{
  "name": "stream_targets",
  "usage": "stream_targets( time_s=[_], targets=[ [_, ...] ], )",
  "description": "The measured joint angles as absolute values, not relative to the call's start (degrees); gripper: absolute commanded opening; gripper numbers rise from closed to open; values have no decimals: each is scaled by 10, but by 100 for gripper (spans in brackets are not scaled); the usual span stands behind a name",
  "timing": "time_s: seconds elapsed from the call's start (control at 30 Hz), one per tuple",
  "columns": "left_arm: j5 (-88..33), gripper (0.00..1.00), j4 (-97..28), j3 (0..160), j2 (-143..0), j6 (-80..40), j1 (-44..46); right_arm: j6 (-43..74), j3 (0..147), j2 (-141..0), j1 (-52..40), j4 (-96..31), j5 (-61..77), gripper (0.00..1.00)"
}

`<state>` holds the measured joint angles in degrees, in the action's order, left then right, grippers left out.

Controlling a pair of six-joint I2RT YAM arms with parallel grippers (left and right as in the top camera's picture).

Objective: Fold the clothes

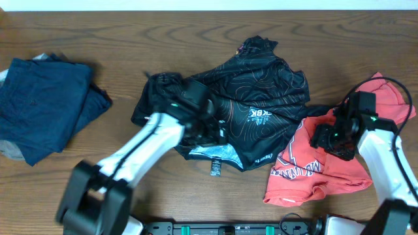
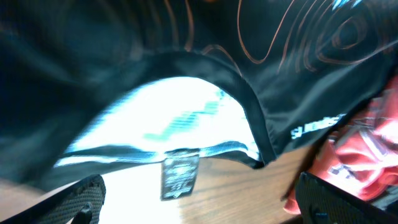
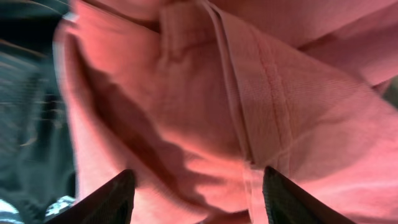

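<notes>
The black sports shirt (image 1: 255,108) with thin orange contour lines and white lettering lies crumpled at the table's middle. My left gripper (image 1: 210,134) is open over its near left part. In the left wrist view the shirt's black hem (image 2: 249,99), its pale inner lining and a hanging label (image 2: 179,174) show above bare wood, between my spread fingers (image 2: 199,202). My right gripper (image 1: 332,140) is open over the red T-shirt (image 1: 313,173), whose pink-red fabric and seam (image 3: 249,93) fill the right wrist view between the fingers (image 3: 198,196).
A folded plain navy blue garment (image 1: 42,104) lies at the far left on a grey one. The red T-shirt with white print lies right of the black shirt and touches it. Bare wooden table (image 1: 130,39) runs along the back.
</notes>
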<state>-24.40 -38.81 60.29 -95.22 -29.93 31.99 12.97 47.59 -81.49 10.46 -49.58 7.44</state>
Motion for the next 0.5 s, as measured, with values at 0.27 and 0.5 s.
stream_targets(
  time_s=[0.27,0.5],
  targets=[
    [-247,98,-325,600,-1037,-351,393,130,474,-841,105,-490,45,64],
    [-247,64,-292,601,-1045,-376,423,130,474,-841,105,-497,22,63]
  ],
)
